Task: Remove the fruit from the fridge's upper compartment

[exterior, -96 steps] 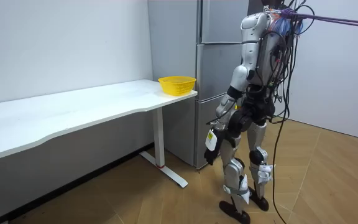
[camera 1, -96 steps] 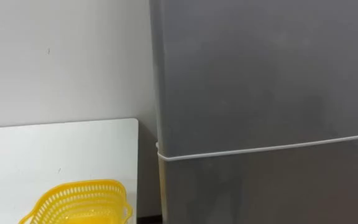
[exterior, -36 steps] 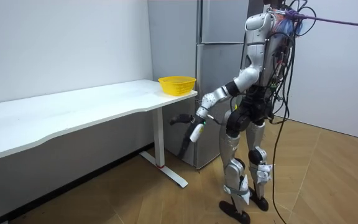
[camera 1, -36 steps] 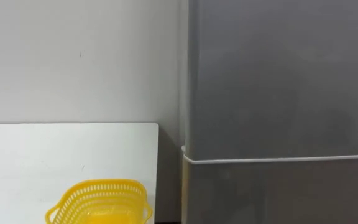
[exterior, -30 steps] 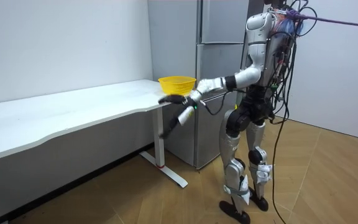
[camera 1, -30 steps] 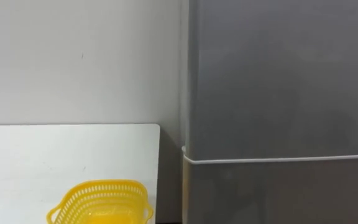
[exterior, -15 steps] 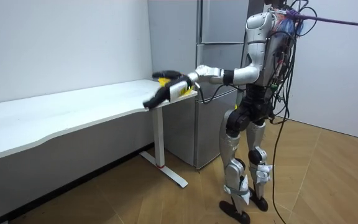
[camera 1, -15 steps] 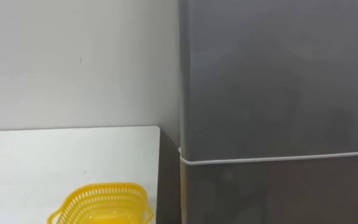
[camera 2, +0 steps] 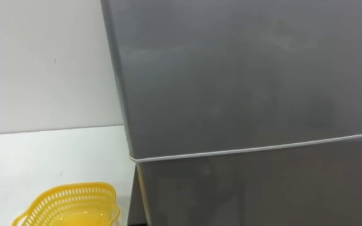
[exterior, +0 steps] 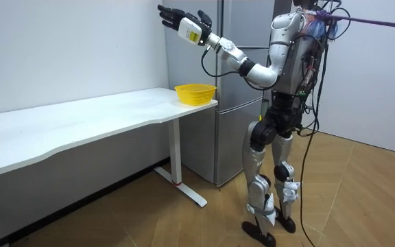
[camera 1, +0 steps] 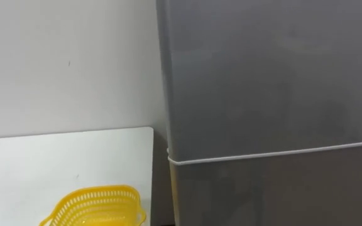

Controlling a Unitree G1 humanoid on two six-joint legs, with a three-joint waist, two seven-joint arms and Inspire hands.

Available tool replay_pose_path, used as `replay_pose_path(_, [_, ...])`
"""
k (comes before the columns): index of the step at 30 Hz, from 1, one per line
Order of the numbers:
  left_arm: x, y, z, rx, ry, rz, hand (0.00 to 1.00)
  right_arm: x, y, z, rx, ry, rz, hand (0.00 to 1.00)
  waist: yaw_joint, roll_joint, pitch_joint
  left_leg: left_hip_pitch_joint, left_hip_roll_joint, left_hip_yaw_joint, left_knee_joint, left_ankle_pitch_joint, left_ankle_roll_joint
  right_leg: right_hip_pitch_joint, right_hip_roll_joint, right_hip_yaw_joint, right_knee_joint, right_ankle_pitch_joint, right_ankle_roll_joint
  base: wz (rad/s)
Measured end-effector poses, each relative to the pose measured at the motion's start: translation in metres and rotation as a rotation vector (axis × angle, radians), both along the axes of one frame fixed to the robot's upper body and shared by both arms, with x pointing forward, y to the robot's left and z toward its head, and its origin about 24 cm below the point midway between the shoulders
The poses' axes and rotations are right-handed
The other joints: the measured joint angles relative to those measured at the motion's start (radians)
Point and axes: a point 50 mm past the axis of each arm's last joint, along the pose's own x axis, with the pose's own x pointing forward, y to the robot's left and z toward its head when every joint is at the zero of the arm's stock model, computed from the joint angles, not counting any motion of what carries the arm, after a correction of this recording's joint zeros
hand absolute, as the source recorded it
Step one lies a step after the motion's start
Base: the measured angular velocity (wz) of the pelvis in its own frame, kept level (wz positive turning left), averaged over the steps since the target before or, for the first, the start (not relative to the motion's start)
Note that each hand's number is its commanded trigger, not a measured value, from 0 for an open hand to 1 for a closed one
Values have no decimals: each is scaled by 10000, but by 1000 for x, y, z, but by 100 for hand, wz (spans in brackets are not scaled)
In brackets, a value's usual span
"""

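Note:
A tall grey fridge (camera 1: 269,75) stands right in front of me with both doors closed; a pale seam (camera 1: 275,152) divides the upper door from the lower one. In the room view I stand upright facing the fridge (exterior: 238,68). My left arm is raised high toward the room view's left, and my left hand (exterior: 184,22) is open with its fingers spread, holding nothing. It hovers level with the top of the upper door, near the fridge's left edge.
A yellow mesh basket (camera 1: 96,206) sits at the corner of a long white table (camera 1: 30,163) to the left of the fridge, also seen as the basket (exterior: 195,93) in the room view. A white wall runs behind the table. The floor is wood.
My left arm has swung up from my side to about shoulder height by the fridge's upper left edge. The eye view has shifted slightly; the fridge doors stay closed.

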Motion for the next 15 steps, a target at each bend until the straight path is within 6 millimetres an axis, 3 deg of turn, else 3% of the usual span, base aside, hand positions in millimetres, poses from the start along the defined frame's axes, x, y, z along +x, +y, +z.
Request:
replay_pose_path(3, [7, -9, 7, 925, -169, -1149, 0, -2, 0, 0, 180, 113, -96, 0, -83, -39, 22, -104, -2, 11, 129, 0, 1, -26, -11, 6, -3, 1, 0, 0])
replay_pose_path(6, [16, -24, 15, 1892, -395, -2421, 0, 0, 0, 0, 234, 151, -78, 0, -132, -39, -5, -175, -1, 84, 144, 1, 4, -159, -12, 108, 20, 2, 1, -5])
replay_pose_path(15, [27, -54, 15, 3791, -367, -5110, 0, 3, -6, 2, 174, 126, -239, 0, -486, 286, -40, -195, 18, 126, 124, 2, 5, -224, 11, 275, 57, 3, -2, -4])
